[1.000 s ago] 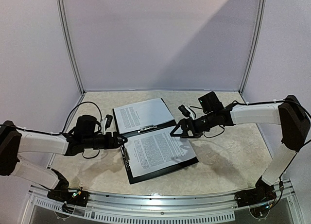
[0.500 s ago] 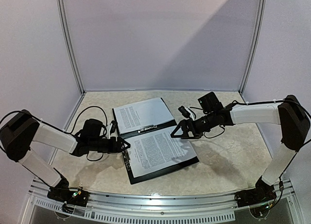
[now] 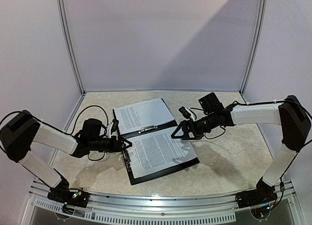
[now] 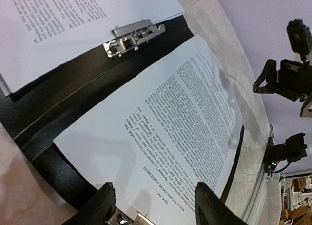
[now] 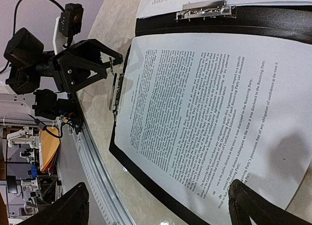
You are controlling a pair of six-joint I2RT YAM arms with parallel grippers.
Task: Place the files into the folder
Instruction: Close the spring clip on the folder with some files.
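The folder (image 4: 73, 88) lies open and flat near the middle of the table (image 3: 229, 161). One sheet (image 3: 158, 154) lies on its near half and another sheet (image 3: 141, 115) on its far half. The left hand (image 3: 126, 144) is open, low at the left edge of the near sheet, just beside the side clip (image 5: 116, 91). The right hand (image 3: 176, 133) is also open, above the far right corner of the same sheet.

In my judgement the near sheet is the weak point. It sits a little askew, and I cannot tell if the clip holds it. If the left hand pushes sideways, the thin paper may slide or buckle. If the right hand comes down on the corner, it may fold the corner or drag the sheet off the folder. Closing the folder over a loose sheet could leave an edge sticking out.

The table is pale beige with a marble pattern and looks smooth, so paper would slide easily. Plain pale walls (image 3: 161, 39) enclose it, and a metal rail (image 3: 161, 205) runs along the near edge.
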